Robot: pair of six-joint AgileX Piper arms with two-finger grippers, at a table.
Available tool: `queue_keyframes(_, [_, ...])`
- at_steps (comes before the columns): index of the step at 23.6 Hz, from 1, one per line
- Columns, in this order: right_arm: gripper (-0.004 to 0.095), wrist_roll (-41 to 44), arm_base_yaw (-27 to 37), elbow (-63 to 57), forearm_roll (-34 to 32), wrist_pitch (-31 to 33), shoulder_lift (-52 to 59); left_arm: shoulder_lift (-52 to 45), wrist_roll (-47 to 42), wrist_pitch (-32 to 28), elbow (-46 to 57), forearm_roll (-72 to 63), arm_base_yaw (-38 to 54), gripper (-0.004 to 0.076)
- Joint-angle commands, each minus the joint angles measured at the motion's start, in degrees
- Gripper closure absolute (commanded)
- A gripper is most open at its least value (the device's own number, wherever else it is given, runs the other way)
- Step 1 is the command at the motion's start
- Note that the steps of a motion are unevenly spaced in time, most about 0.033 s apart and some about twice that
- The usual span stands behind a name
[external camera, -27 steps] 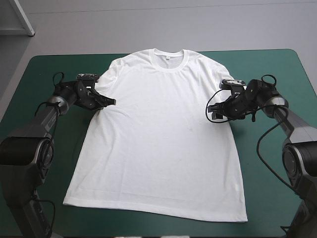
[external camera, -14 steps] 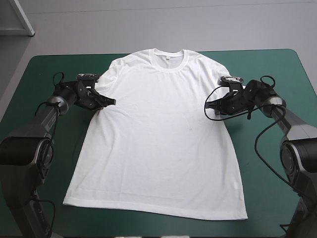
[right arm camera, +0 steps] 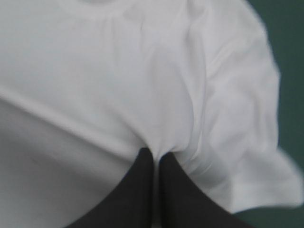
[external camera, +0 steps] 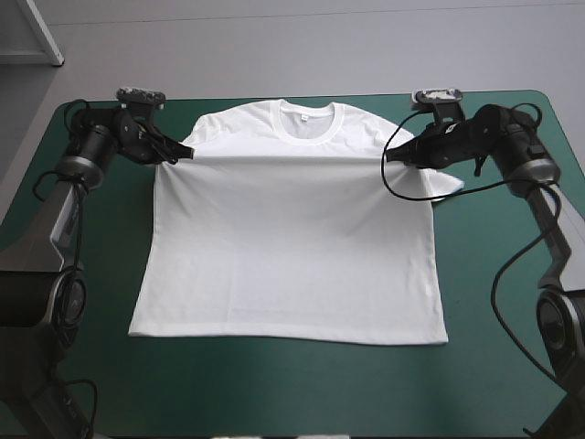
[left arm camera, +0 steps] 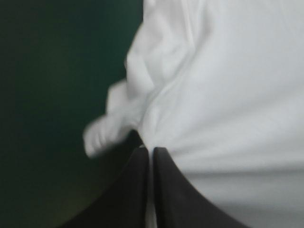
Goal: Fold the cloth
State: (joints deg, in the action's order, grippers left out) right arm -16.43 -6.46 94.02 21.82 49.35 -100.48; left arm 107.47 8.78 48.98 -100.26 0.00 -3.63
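At the left we see the left pincer (external camera: 186, 154) near the far left corner of the worktop (external camera: 91, 274). It is clamped on the side edge of the T-shirt (external camera: 292, 247), just below the left sleeve (external camera: 203, 131). In the left wrist view its two black fingers (left arm camera: 135, 190) meet in a narrow point with a thin strip of white cloth caught between them. The sleeve is bunched up just ahead of them, over the teal-green cover (left arm camera: 47, 95).

From that grip a straight, taut ridge runs across the chest of the shirt to the other side. Beyond the ridge, toward the far edge, the collar (external camera: 306, 116) and shoulders lie on the cover. On the near side the body of the shirt slopes down from the ridge, and its hem (external camera: 288, 338) sits well short of the near edge. The shirt is in the middle of the worktop, front up.

At the right, the right pincer (external camera: 388, 157) grips the opposite side edge at the end of the ridge. In the right wrist view its fingers (right arm camera: 137, 190) are pressed together on a pinch of cloth, with folds fanning out from the tips. The right sleeve (external camera: 445, 186) hangs loose beside this pincer, on the side toward the right edge of the worktop.
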Motion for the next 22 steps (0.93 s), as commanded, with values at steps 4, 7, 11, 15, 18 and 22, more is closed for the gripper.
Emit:
queue_keyframes(4, [0.0925,0.1,0.4,10.4,-1.0,-1.1,10.2,-8.1,0.2,5.5,-15.5,4.7,-0.1,0.0703])
queue_keyframes(7, [0.0925,0.1,0.4,15.2,-0.7,-1.1,12.3,-9.8,0.2,8.4,-22.3,4.6,-0.1,0.0703])
queue_keyframes(11, [0.0925,0.1,0.4,22.6,1.7,-0.9,14.3,-12.7,0.6,12.9,-32.0,3.9,-0.1,0.0703])
queue_keyframes(15, [0.0925,-0.5,0.4,27.5,2.6,-2.2,14.0,-14.8,1.4,13.8,-36.2,1.9,-0.1,0.0703])
queue_keyframes(18, [0.0925,-2.0,0.4,27.5,2.8,-8.9,11.9,-12.8,1.7,8.1,-36.2,-1.1,-0.1,0.0703])
queue_keyframes(22, [0.0925,-4.4,0.4,27.5,3.6,-17.7,6.9,-8.3,3.7,-0.7,-36.2,-5.6,-0.1,0.0703])
